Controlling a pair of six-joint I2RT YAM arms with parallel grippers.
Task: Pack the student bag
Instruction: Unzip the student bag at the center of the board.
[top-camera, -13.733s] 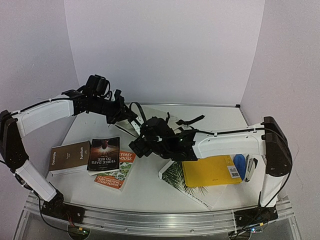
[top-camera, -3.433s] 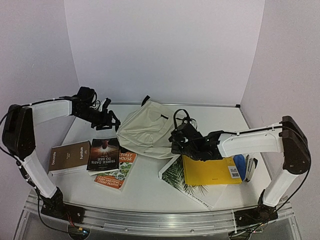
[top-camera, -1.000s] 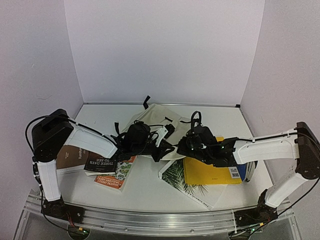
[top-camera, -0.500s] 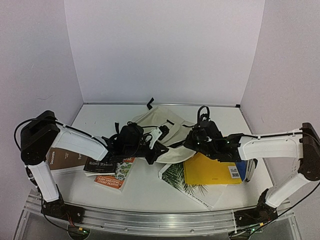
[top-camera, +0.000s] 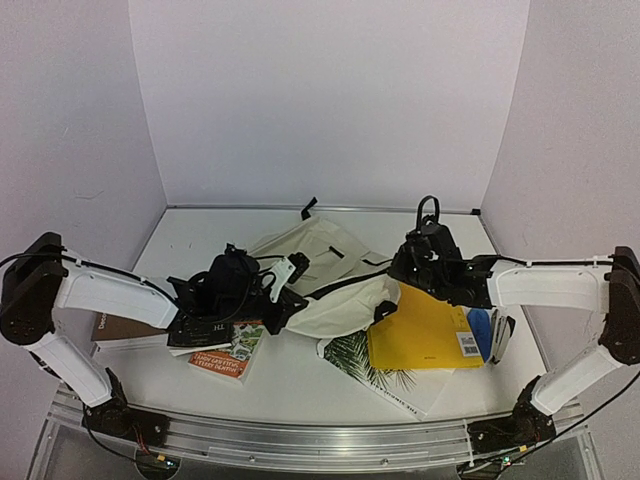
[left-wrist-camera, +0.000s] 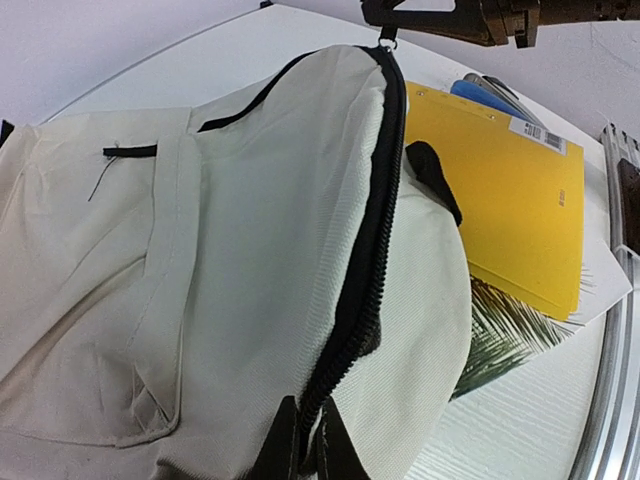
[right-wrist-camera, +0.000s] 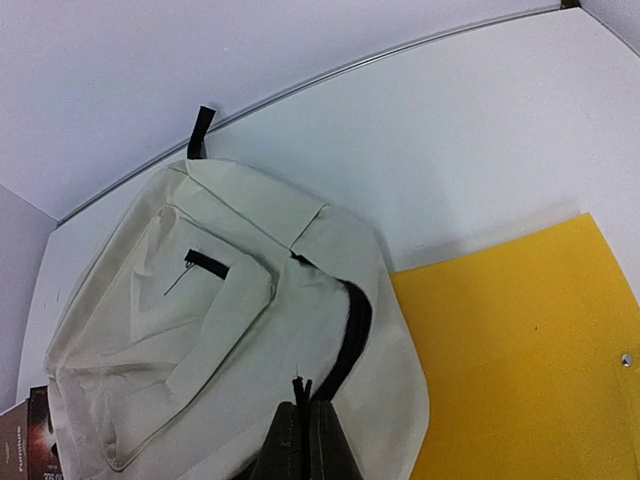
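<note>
Yellow folder (top-camera: 425, 335), books (top-camera: 225, 345), perhaps a stapler (top-camera: 503, 335)

Top view: high behind counter (top-camera: 290, 375) near edge, facing back wall (top-camera: 320, 100), everything covered. Left wrist: close, looks past left pincer (left-wrist-camera: 303, 455) along bag (left-wrist-camera: 230, 250) toward folder (left-wrist-camera: 500, 190). Right wrist: close, looks down past right pincer (right-wrist-camera: 302, 440); all share bag, folder.

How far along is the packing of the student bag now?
Done: little; the zipper of the student bag is barely parted. In hand: the left claw and the right claw are both shut on its black zipper line, at opposite ends. Left: open it wide, then load the yellow folder, the palm-leaf book and the books, which all lie outside it.
</note>
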